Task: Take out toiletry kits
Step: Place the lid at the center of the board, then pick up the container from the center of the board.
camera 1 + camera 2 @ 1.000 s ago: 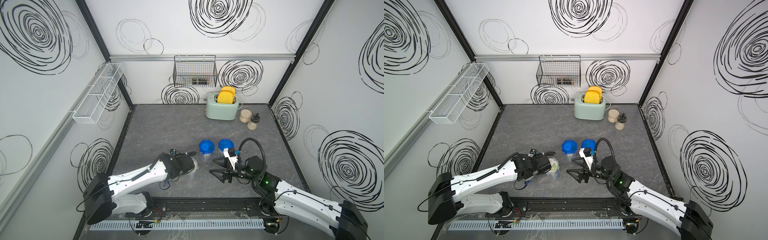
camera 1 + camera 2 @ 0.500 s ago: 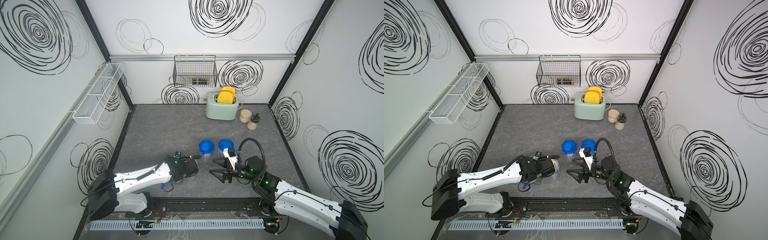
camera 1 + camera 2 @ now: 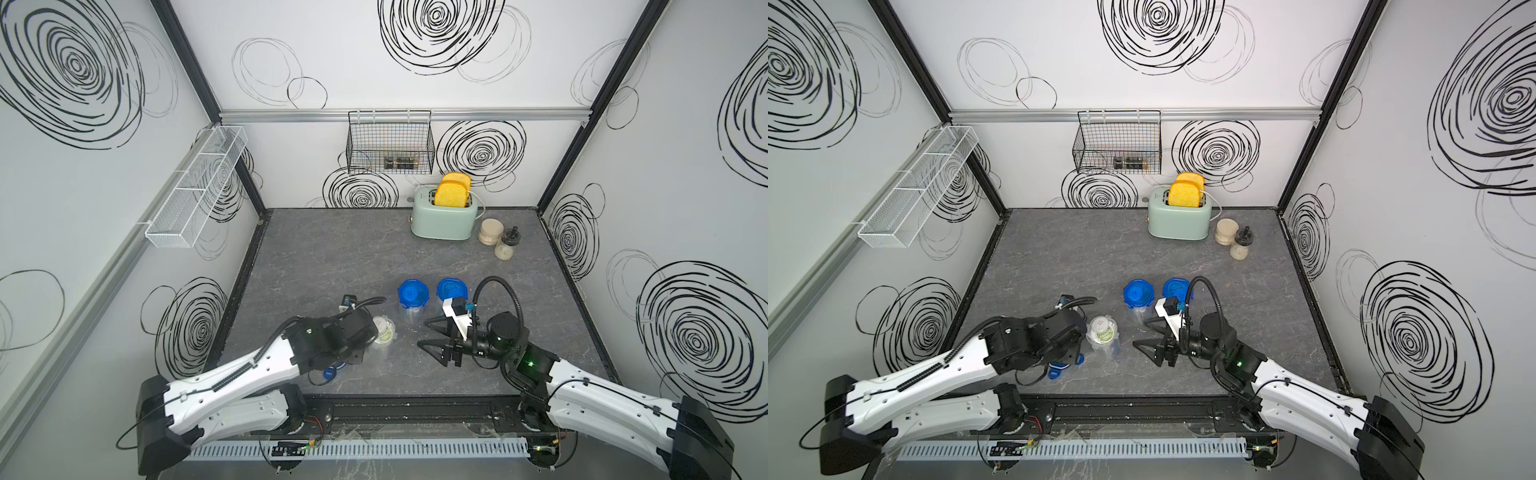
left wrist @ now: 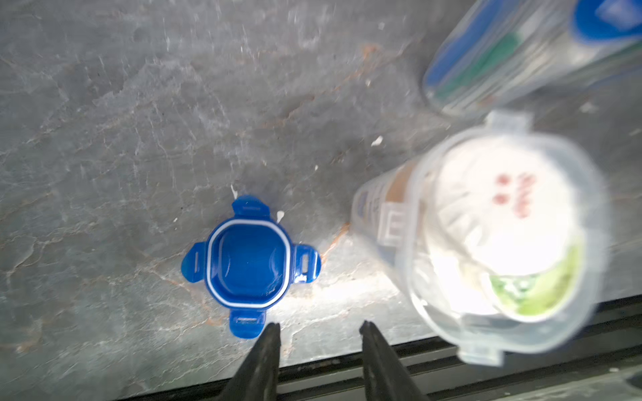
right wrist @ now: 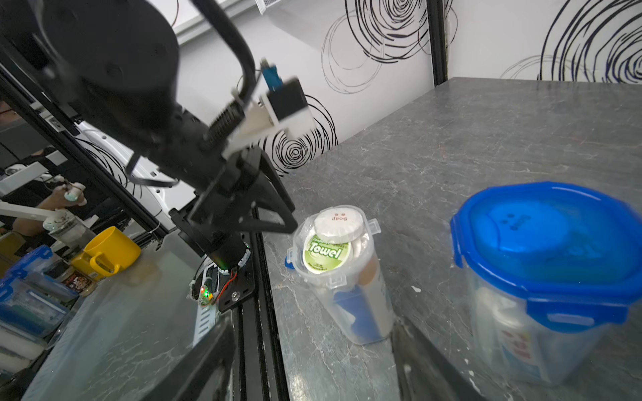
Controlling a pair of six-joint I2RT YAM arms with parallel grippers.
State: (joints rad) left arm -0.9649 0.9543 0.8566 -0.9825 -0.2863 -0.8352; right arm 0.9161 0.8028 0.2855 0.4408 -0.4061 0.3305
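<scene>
An open clear jar (image 3: 383,332) (image 3: 1101,331) (image 5: 338,277) stands near the table's front. It holds a toiletry kit (image 5: 330,239): a white soap disc, a green towel disc, a cream bottle and something blue. The jar's blue lid (image 4: 248,265) (image 3: 330,371) lies upside down on the table beside it. My left gripper (image 4: 319,328) moves well above the lid, open and empty. My right gripper (image 3: 422,333) (image 5: 312,350) is open and empty, pointing at the open jar from the right and short of it. Two closed jars with blue lids (image 3: 411,293) (image 3: 451,286) stand behind.
A green toaster (image 3: 442,220) with toast, a beige jar (image 3: 490,230) and a grinder (image 3: 507,245) stand at the back right. A black wire basket (image 3: 390,145) and a white rack (image 3: 195,187) hang on the walls. The black front rail (image 4: 451,368) runs close by.
My left gripper has opened and let go of the blue lid, which now lies on the table. The left wrist has pulled away from the jar's mouth. My right jaws have narrowed slightly.
</scene>
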